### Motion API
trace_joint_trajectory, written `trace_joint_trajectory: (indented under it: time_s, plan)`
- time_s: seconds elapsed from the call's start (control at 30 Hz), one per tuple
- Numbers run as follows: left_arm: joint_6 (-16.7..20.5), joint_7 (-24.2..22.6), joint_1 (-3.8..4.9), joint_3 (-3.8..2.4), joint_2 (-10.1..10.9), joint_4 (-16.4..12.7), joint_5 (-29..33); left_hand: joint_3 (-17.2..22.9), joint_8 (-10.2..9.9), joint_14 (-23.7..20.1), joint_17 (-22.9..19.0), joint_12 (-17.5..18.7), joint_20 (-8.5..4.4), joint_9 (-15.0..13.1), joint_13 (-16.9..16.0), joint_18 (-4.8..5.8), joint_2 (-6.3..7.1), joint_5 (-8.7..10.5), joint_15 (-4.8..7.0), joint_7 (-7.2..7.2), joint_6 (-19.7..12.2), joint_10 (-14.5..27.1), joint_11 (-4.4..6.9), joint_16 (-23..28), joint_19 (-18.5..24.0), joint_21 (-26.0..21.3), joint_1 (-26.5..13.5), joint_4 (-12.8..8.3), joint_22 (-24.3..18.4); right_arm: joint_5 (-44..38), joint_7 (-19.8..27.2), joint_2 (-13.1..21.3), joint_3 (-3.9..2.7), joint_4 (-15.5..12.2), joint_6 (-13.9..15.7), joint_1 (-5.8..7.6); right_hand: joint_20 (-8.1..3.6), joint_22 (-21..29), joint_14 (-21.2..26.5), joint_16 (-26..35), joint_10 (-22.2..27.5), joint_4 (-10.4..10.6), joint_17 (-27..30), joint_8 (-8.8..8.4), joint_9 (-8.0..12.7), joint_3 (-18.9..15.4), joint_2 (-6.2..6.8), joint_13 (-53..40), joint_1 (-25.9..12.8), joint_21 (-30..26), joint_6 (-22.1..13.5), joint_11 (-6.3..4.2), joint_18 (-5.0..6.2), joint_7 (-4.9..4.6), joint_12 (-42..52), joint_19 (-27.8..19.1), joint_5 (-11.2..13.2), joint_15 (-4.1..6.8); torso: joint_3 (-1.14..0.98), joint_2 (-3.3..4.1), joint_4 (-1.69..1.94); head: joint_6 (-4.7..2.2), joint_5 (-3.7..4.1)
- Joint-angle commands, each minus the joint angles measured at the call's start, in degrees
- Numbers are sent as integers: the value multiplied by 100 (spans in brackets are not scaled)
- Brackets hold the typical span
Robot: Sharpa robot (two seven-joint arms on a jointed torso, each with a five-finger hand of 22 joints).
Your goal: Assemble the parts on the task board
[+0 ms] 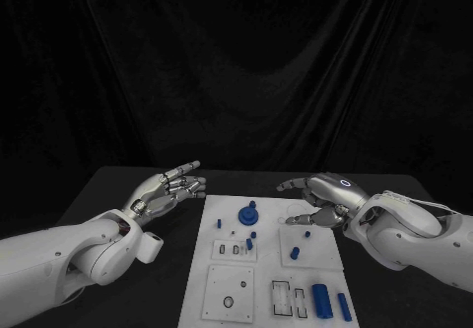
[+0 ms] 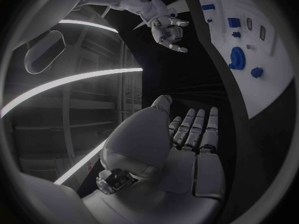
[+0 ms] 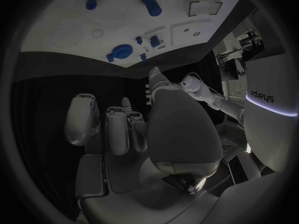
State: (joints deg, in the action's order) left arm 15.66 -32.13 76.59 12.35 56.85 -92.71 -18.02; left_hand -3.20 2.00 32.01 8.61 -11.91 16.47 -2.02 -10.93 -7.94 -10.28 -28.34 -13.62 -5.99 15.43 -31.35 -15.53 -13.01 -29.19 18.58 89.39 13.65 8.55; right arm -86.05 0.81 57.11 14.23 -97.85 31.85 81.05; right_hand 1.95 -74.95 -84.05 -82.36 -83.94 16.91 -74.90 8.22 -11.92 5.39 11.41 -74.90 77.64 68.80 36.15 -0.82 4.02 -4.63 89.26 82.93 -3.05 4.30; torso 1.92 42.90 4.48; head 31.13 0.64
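The white task board point(image 1: 225, 311) lies in the middle of the black table. On it are a round blue disc part point(image 1: 249, 216), small blue pegs point(image 1: 294, 253) and two blue cylinders point(image 1: 321, 298) near the front right. My left hand point(image 1: 167, 188) hovers left of the board's far corner with its fingers stretched out, holding nothing. My right hand point(image 1: 316, 198) hangs over the board's far right corner, fingers loosely curved and apart, also holding nothing. The left wrist view has the left palm point(image 2: 187, 144), the board point(image 2: 274, 59) and the disc point(image 2: 236, 57). In the right wrist view the right hand's fingers point(image 3: 118, 127) stand apart from the board point(image 3: 69, 35).
White inset plates point(image 1: 229, 294) with slots and holes sit in the board's near half. A black curtain hangs behind the table. Bare black table point(image 1: 147, 294) runs along the board's left side and behind it.
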Motion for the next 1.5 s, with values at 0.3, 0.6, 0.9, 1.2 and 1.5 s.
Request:
trace_joint_trajectory:
  time_s: [0.3, 0.6, 0.9, 1.2, 1.5]
  plan:
    - [-845, 3253, 305, -8, -457, 21, -2216, -467, 1215, 2007, 2477, -5271, -690, -483, -3688, -198, -66, 1480, 1026, -413, 3146, -2090, 980, -5053, -2645, 3087, -1312, 264, 1771, 50, -19, 265, -1, 56, 345, 10, 17, -957, -433, -54, -579, -18, -894, 146, 50, 135, -251, -1478, -39, 70, 218, 32, 0, -39, 44, 54, -9, -16, -182, -194, -75, 470, -94]
    - [-1574, 4745, 342, -8, -1166, 382, -3197, -1099, 2528, 5136, 7304, -7669, -873, -1590, -7538, 107, -154, 2127, 1264, -107, 3348, -5438, 1185, -7600, -3471, 5785, -2067, 238, 5060, 50, -42, 333, -1, 126, 312, -45, 33, -973, -442, -72, -590, -33, -909, 264, 68, 172, -355, -1491, -58, 100, 402, 58, -6, -76, 56, 75, -31, -35, -302, -322, -110, 743, -100]
    - [-1822, 5627, 347, -9, -1687, 624, -3609, -1235, 3887, 5799, 8139, -7809, -1097, -3503, -7907, 281, -145, 2120, 1470, 122, 2959, -5865, 1420, -7699, -4279, 6303, -2200, 286, 6106, 50, -103, 369, 0, 157, 292, -94, 38, -973, -443, -73, -585, -39, -909, 288, 78, 183, -390, -1484, -62, 95, 442, 66, -5, -86, 50, 77, -60, -41, -340, -392, -183, 971, -91]
    - [-2098, 6418, 348, -9, -2042, 793, -3664, -1298, 4310, 5799, 8139, -7809, -1256, -4420, -7907, 357, -101, 2108, 1634, 282, 2993, -5865, 1584, -7699, -4657, 6432, -2343, 258, 6462, 50, -196, 369, 0, 160, 225, -102, 42, -972, -443, -68, -580, -34, -905, 297, 90, 181, -413, -1480, -91, 88, 457, 71, -3, -92, 45, 77, -93, -46, -365, -405, -235, 1155, -71]
    - [-2262, 6764, 348, -10, -2323, 984, -3672, -1258, 4240, 5799, 8139, -7809, -1287, -4533, -7907, 346, -55, 2171, 1660, 297, 2974, -5865, 1604, -7699, -4631, 6387, -2261, 217, 6410, 50, -223, 315, 0, 177, 195, -110, 44, -973, -444, -67, -579, -33, -904, 305, 97, 180, -426, -1478, -111, 91, 470, 73, -4, -95, 43, 80, -116, -48, -427, -392, -274, 1220, -42]
